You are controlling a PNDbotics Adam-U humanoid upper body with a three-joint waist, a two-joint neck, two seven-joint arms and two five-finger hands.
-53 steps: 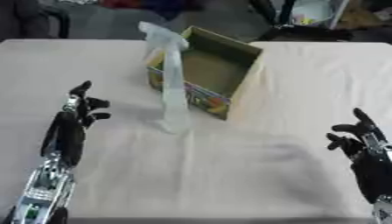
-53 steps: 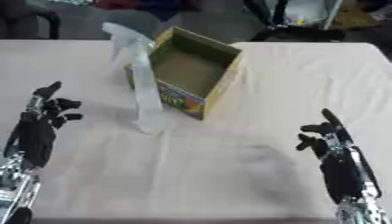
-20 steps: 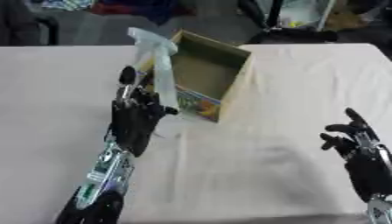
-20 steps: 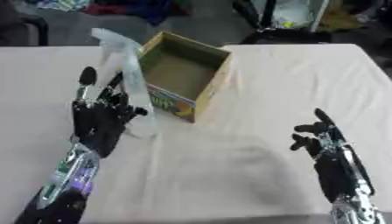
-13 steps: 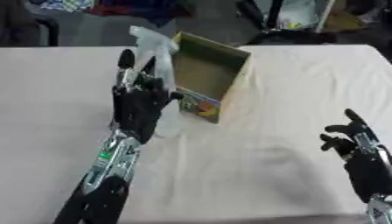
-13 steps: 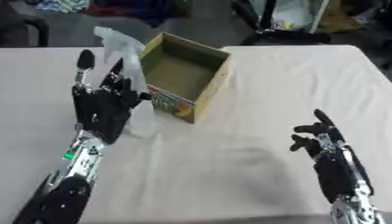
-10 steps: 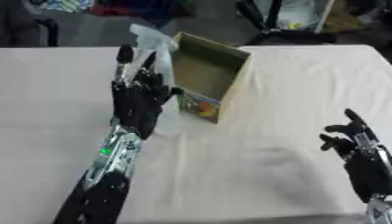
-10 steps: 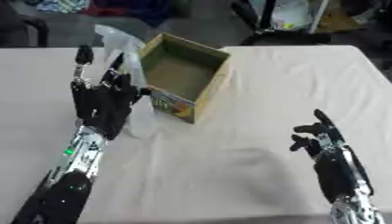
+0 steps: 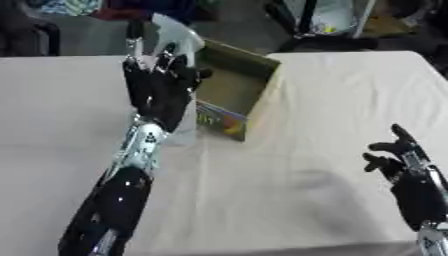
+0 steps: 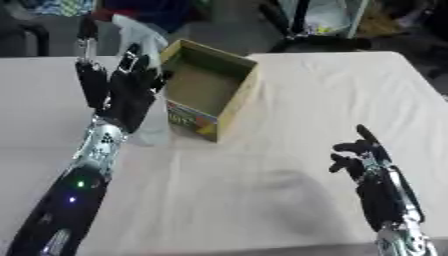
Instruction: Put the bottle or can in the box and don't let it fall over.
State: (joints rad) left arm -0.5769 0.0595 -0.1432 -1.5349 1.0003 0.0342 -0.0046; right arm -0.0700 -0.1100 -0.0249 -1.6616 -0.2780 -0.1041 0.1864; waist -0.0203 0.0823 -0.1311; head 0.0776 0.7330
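A tall, pale clear bottle (image 9: 178,36) is being lifted upright off the white tablecloth, touching or nearly touching the left wall of the box. The open cardboard box (image 10: 191,119) has a printed front face and shows nothing inside. My left hand (image 9: 157,92) is raised and grips the bottle below its head, covering much of the bottle. My right hand (image 9: 404,170) rests open at the lower right, fingers up, far from both.
The white cloth (image 9: 306,150) covers the whole table, with bare room between the box and my right hand. Beyond the far edge are a dark chair (image 9: 35,35), a metal stand (image 9: 306,20) and floor clutter.
My left arm has come up from the lower left to the bottle, and its hand now grips it, higher than before. The bottle stays upright. My right hand has not moved.
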